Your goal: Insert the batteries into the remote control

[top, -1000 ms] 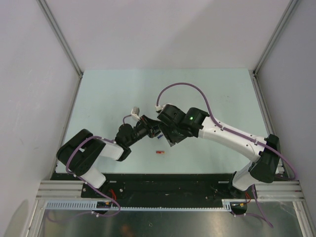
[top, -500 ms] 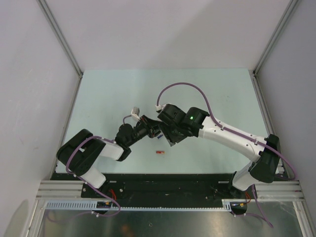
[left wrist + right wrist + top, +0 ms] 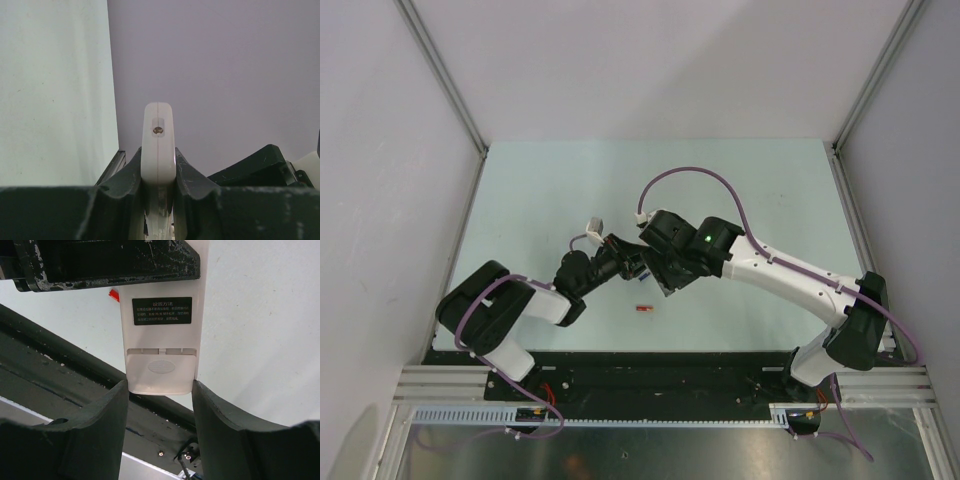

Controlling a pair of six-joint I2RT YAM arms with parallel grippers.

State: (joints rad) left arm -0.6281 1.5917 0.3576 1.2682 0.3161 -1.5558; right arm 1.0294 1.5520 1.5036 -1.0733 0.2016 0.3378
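The remote control (image 3: 161, 340) hangs above the table between both grippers, its plain white back with a black label and the ribbed battery cover (image 3: 161, 367) facing the right wrist camera. My left gripper (image 3: 158, 156) is shut on the remote (image 3: 158, 140), which shows edge-on there; its black fingers (image 3: 110, 260) cross the remote's upper part. My right gripper (image 3: 160, 387) flanks the cover end, fingertips touching both side edges. In the top view the two grippers (image 3: 620, 262) (image 3: 656, 272) meet mid-table. A red battery (image 3: 642, 308) lies on the table nearer the arms, also peeking out as a red battery (image 3: 114, 295).
The pale green table (image 3: 540, 200) is walled by grey panels on three sides. The black base rail (image 3: 650, 365) runs along the near edge, just below the red battery.
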